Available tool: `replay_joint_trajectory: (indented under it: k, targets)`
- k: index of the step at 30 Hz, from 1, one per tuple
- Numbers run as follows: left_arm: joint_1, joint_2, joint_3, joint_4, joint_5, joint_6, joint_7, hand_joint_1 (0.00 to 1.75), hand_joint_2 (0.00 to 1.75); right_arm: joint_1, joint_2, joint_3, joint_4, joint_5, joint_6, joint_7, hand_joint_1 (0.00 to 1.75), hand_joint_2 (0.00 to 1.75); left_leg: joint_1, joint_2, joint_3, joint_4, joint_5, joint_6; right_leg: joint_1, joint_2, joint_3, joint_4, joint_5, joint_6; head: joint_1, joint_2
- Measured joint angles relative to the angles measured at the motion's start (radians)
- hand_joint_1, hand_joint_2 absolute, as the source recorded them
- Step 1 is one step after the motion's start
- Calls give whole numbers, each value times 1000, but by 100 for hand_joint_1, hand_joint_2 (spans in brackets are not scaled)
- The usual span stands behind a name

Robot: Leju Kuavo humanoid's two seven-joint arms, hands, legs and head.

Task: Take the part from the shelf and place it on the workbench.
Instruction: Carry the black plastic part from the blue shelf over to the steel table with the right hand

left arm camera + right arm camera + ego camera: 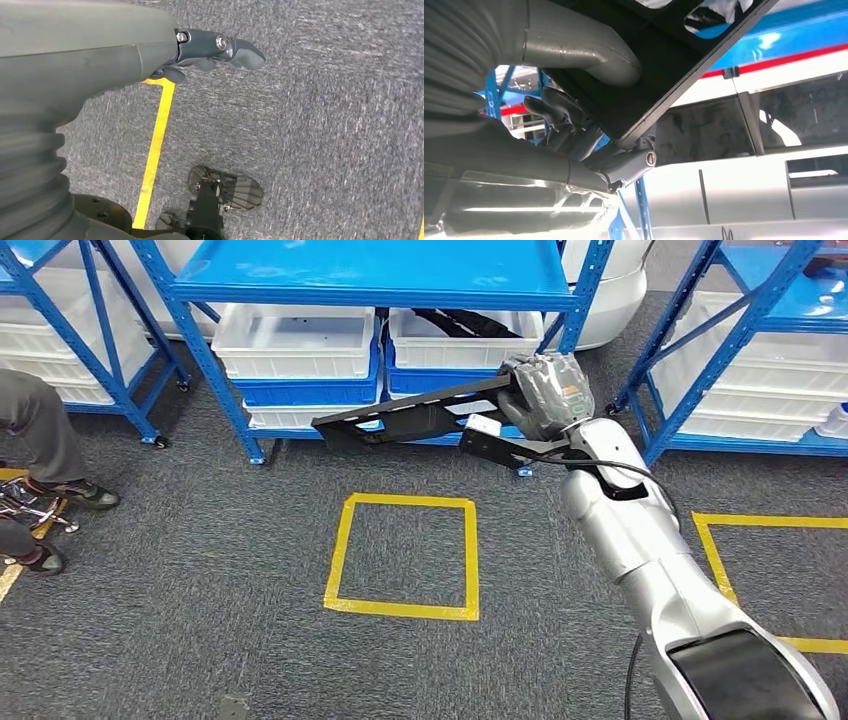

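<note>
Right hand (545,395): raised in front of the blue shelf (380,285), fingers wrapped round one end of the part; thumb lies across its flat face in the right wrist view.
Part (400,420): long flat black piece w/ cut-out slots, held roughly level, slightly tilted, sticking out toward 9 o'clock from the hand. Off the shelf, in the air in front of the lower bins, above the carpet.
Left hand (215,47): hangs over grey carpet, fingers open, nothing in them; can't tell more of the pose.
Shelf: blue steel frame, white bins (295,340) on the lower level, blue bins under them.
Floor: grey carpet (200,620), yellow tape square (405,555) at 6 o'clock of the part; second tape outline at 3 o'clock.
Person: trouser leg and shoes (70,490) at 9 o'clock edge.
Writing/labels: none legible; no brand readable on hand, part or bins.
</note>
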Motion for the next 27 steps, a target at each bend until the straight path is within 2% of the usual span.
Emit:
replay_joint_trajectory:
  k: [2,3,4,6,7,8,9,12,13,14,16,17,18,19,20,22,23,24,25,27]
  targets:
    - [-1,-1,0,0,0,0,0,0,175,4,-3,0,0,0,0,0,175,175,1,0,-6,0,4,-4,-8,0,-51,108,-41,5,1,0]
    - [-1,-2,0,0,0,0,1,0,175,7,-5,0,0,0,0,0,175,175,2,0,-9,1,7,-8,-13,-1,-54,118,-41,14,1,0]
    - [-1,-2,0,0,-1,0,1,0,175,9,-6,0,0,1,0,1,175,175,5,0,-14,2,10,-13,-18,-1,-38,90,-28,26,1,0]
    - [-1,-2,0,0,-2,0,1,0,175,9,-7,-1,0,1,0,1,175,175,11,0,-25,14,13,-29,-29,-8,34,-36,15,51,1,0]
    - [-1,-2,1,0,-2,0,1,0,175,9,-6,-1,-1,2,0,1,175,175,13,1,-31,24,12,-39,-30,-12,61,-87,32,54,3,0]
    - [-1,-1,1,0,-2,0,2,0,175,9,-5,-2,-2,2,1,1,175,175,13,3,-36,32,10,-49,-29,-15,75,-114,43,49,2,0]
    - [0,-1,2,0,-2,0,2,0,175,9,-4,-4,-3,2,1,1,175,175,12,5,-38,36,8,-57,-24,-17,74,-116,47,38,2,0]
    - [3,-2,5,0,-2,0,2,0,175,9,-4,-7,-5,4,3,3,175,175,22,13,-40,42,0,-69,-20,-7,67,-112,64,2,-1,0]
    - [3,-2,6,0,-3,0,2,0,175,9,-3,-8,-5,5,4,3,175,175,25,13,-51,69,-24,-70,-19,-3,65,-112,70,-7,-2,0]
    - [4,-2,7,0,-3,0,2,0,175,9,-2,-8,-5,7,5,4,175,175,26,10,-71,120,-63,-70,-18,1,60,-113,76,-16,-3,0]
    - [4,-1,9,0,-4,0,2,0,175,11,0,-8,-6,9,4,4,175,175,22,2,-125,269,-157,-68,-11,8,51,-112,86,-26,-5,0]
    - [4,-1,9,0,-4,0,2,0,175,13,0,-8,-6,9,4,4,175,175,18,-1,-142,331,-188,-65,-7,13,47,-112,89,-28,-5,0]
    - [4,0,10,0,-4,0,2,0,175,15,-1,-8,-6,9,4,5,175,175,14,-2,-143,360,-201,-60,-2,17,45,-112,92,-28,-5,0]
    - [4,0,10,0,-4,0,2,0,175,17,-1,-8,-6,10,4,5,175,175,10,-3,-123,348,-198,-51,3,23,42,-112,95,-29,-4,0]
    - [4,0,11,0,-4,0,2,0,175,16,-1,-8,-6,10,4,5,175,175,5,-8,-83,299,-185,-40,7,29,39,-112,99,-29,-4,0]
    - [4,2,11,0,-4,0,2,0,175,13,1,-9,-8,10,5,5,175,175,-8,-36,7,170,-159,-14,13,41,34,-113,107,-26,-2,0]
    - [3,4,11,0,-4,0,2,0,175,10,2,-10,-9,10,5,5,175,175,-16,-50,34,128,-149,-3,13,47,32,-114,110,-23,-1,0]
    - [3,5,12,0,-4,0,2,0,175,7,4,-11,-10,11,5,5,175,175,-23,-60,46,108,-144,5,12,52,31,-116,114,-19,2,0]
    - [3,6,13,0,-3,0,2,0,175,5,6,-11,-11,12,6,5,175,175,-28,-59,45,107,-139,10,12,58,30,-120,117,-13,3,0]
    - [3,6,14,-1,-2,0,2,0,175,1,7,-13,-11,14,7,5,175,175,-28,-45,52,86,-121,16,12,62,23,-122,122,-2,3,0]
